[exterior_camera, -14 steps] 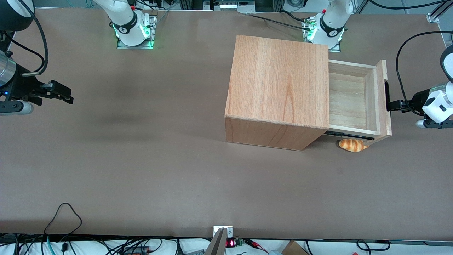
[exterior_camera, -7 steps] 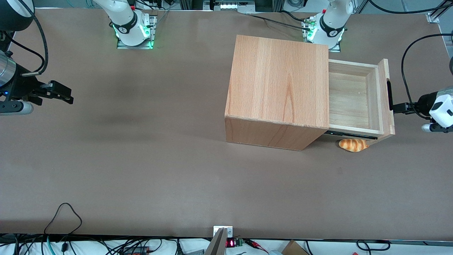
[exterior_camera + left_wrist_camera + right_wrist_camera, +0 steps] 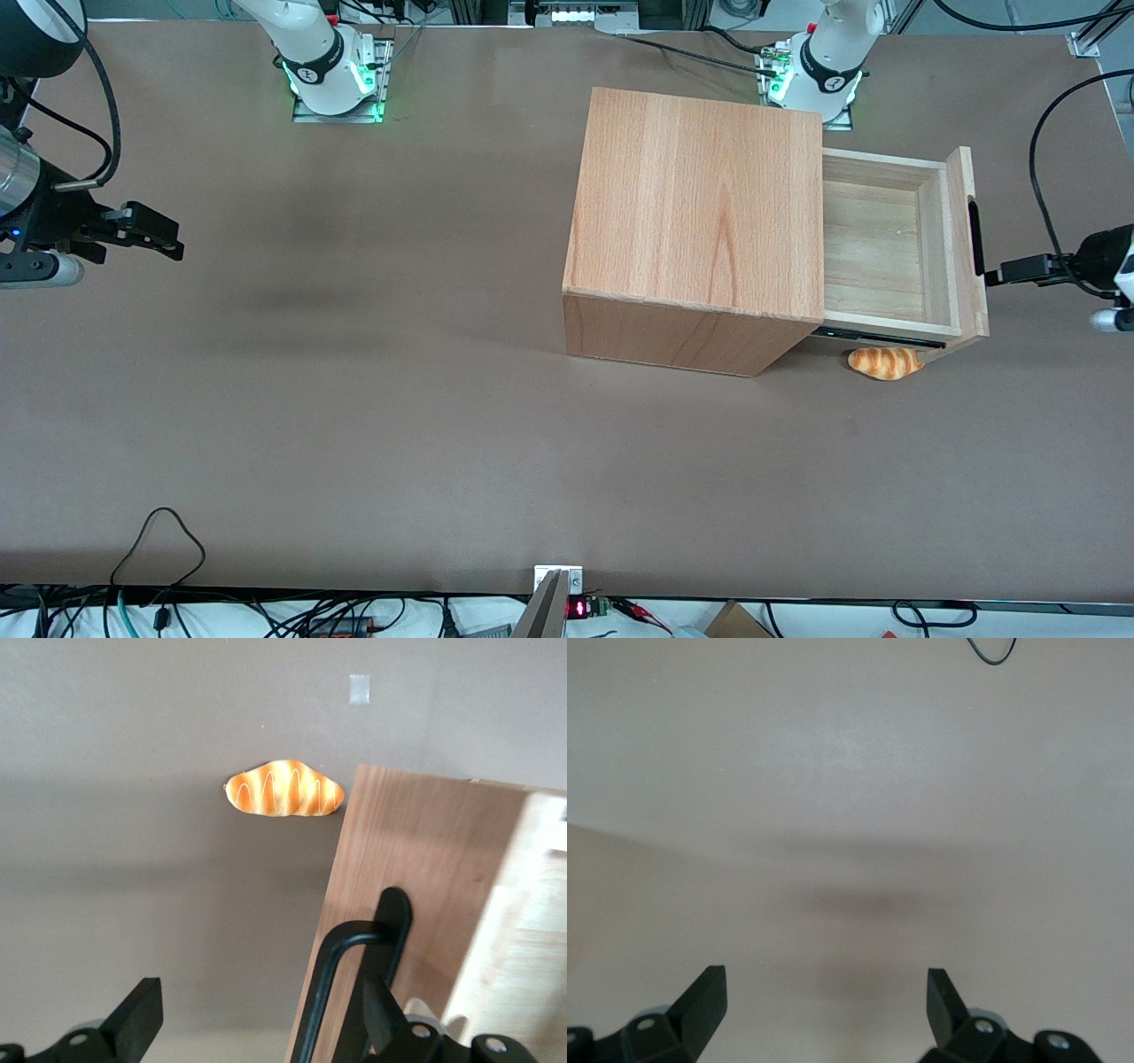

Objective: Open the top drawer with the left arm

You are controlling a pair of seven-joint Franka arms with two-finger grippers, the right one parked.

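The top drawer [image 3: 873, 252] stands pulled out of the wooden cabinet [image 3: 700, 213] toward the working arm's end of the table, its pale plank floor bare. Its black bar handle [image 3: 974, 237] is on the thick front panel [image 3: 964, 292]. The left arm's gripper [image 3: 1010, 270] is level with the handle, a small gap in front of it, and is open and empty. In the left wrist view the gripper [image 3: 257, 1023] has its fingers spread wide. The handle [image 3: 323, 992] and front panel [image 3: 399, 877] show close by, touching neither finger.
A toy bread loaf [image 3: 881, 361] lies on the brown table beside the cabinet, under the open drawer's near corner; it also shows in the left wrist view [image 3: 283, 788]. The arm bases [image 3: 819, 71] stand at the table edge farthest from the front camera.
The drawer slid out a little more at first. The gripper then came off the handle and backed away toward the working arm's end; the drawer stays open.
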